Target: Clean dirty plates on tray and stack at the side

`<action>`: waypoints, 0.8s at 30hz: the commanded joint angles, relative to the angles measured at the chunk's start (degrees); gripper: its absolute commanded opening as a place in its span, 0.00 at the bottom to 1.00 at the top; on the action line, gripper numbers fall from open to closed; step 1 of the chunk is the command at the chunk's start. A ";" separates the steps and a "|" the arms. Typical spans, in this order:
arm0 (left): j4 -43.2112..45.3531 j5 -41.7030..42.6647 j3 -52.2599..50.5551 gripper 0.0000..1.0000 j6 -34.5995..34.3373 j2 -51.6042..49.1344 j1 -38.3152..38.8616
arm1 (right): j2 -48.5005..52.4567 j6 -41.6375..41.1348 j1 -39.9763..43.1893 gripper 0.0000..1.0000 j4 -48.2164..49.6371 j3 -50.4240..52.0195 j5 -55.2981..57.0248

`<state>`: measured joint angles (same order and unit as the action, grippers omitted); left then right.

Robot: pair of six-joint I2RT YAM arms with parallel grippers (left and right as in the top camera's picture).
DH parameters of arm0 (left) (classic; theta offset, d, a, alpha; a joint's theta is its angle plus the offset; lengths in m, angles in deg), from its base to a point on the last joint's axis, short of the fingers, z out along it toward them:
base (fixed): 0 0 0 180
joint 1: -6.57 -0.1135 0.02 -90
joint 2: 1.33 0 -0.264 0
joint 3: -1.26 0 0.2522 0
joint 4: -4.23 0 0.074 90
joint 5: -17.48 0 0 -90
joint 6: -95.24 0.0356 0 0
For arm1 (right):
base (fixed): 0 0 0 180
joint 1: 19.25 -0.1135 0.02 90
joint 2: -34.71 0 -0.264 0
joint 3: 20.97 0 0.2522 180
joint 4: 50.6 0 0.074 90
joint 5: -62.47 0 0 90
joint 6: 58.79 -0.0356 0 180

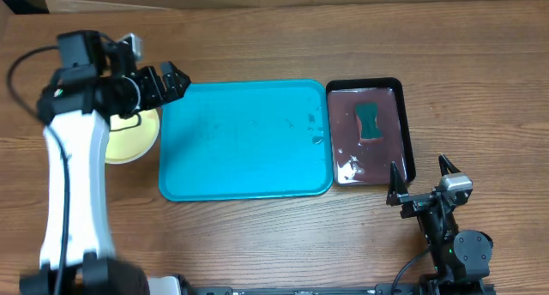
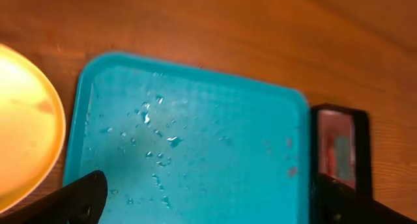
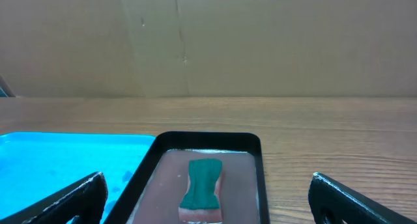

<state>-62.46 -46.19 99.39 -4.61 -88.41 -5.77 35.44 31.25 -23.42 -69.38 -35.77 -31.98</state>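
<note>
Overhead: the turquoise tray [image 1: 249, 162] lies mid-table, speckled with droplets [image 1: 316, 136]. The yellow-green plate [image 1: 137, 142] sits on the table just left of it, partly under the left arm. The left gripper [image 1: 177, 79] hovers by the tray's far left corner, jaws apart. The right gripper [image 1: 419, 166], jaws spread and empty, is beside the black tray [image 1: 409, 132].

Left wrist: the plate's edge shows left of the wet tray.

Right wrist: a green sponge [image 3: 202, 182] lies in the black tray's reddish liquid

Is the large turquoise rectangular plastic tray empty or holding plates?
Empty of plates: the large turquoise plastic tray carries only water droplets. A round yellow-green plastic plate lies beside it, off the tray.
</note>
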 commanded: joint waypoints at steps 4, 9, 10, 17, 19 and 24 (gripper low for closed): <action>-7.06 -5.77 -0.33 1.00 1.55 8.55 0.87 | -0.57 0.24 0.28 1.00 0.42 0.57 0.48; -6.29 -10.71 -9.27 1.00 1.55 17.42 3.98 | -0.57 0.22 0.28 1.00 0.44 0.57 0.50; -4.87 -11.21 -12.24 1.00 1.53 19.65 4.57 | -0.57 0.22 0.28 1.00 0.44 0.57 0.50; 7.43 -11.69 -32.92 1.00 1.51 37.77 5.64 | -0.57 0.24 0.28 1.00 0.44 0.57 0.50; 11.80 -11.67 -38.18 1.00 1.46 43.78 5.64 | -0.57 0.24 0.28 1.00 0.44 0.57 0.50; 28.50 -11.65 -51.01 1.00 0.33 60.85 5.66 | -0.57 0.24 0.28 1.00 0.44 0.57 0.50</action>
<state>-41.63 -57.29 54.78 -3.74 -36.26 -0.26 35.39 31.23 -23.40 -69.31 -35.77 -31.96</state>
